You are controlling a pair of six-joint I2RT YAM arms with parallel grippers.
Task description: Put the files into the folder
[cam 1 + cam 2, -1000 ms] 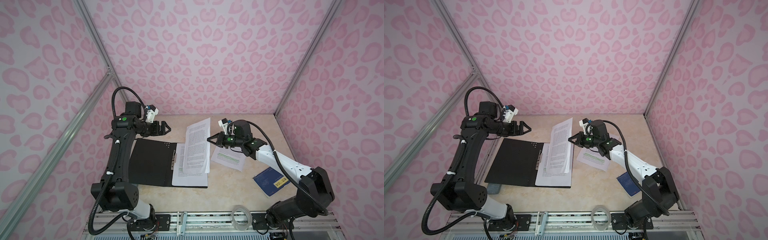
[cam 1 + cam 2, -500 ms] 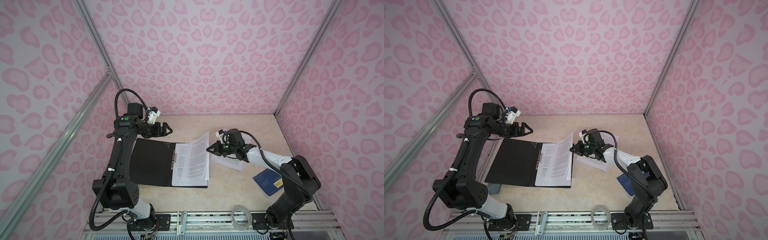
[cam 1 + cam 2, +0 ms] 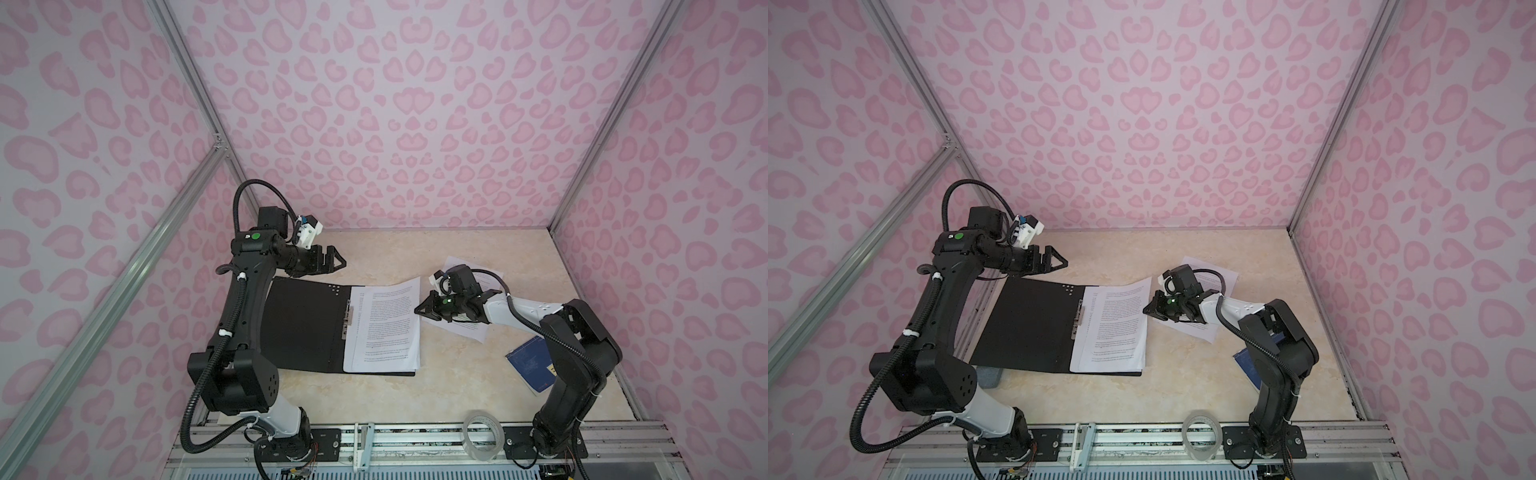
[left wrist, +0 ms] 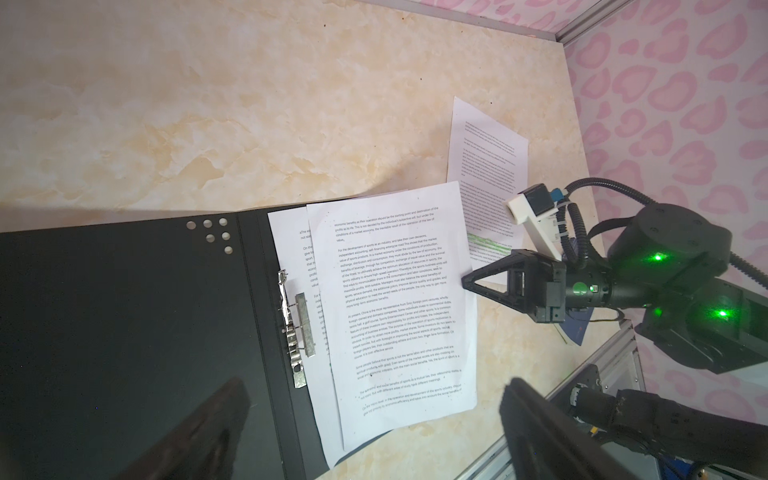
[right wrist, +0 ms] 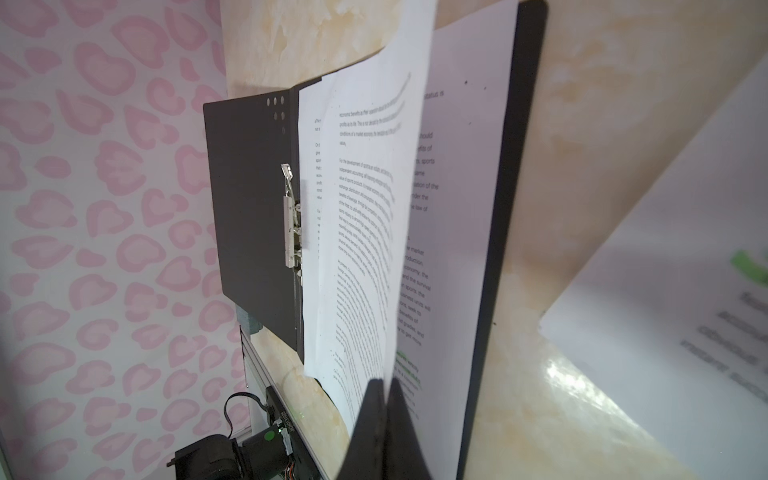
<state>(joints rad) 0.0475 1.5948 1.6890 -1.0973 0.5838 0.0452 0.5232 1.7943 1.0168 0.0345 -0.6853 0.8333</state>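
Folder (image 3: pixel 299 328): matt black inner faces, dotted with small punched holes, and a bright, polished metal spine clip (image 4: pixel 298 332). Files (image 3: pixel 384 328): thin white paper, matt, densely printed. Table (image 3: pixel 415 253): smooth marble-patterned top with a glossy sheen. Tape roll (image 3: pixel 466 432): clear, shiny plastic. Frame rails (image 3: pixel 104 297): brushed silver metal. Walls (image 3: pixel 415 124): flat, matt pink print.

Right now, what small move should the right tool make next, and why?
Probably lower a little more, then let go: the right tool is shut on the edge of the top sheet, which is still held up over the right half of the folder.
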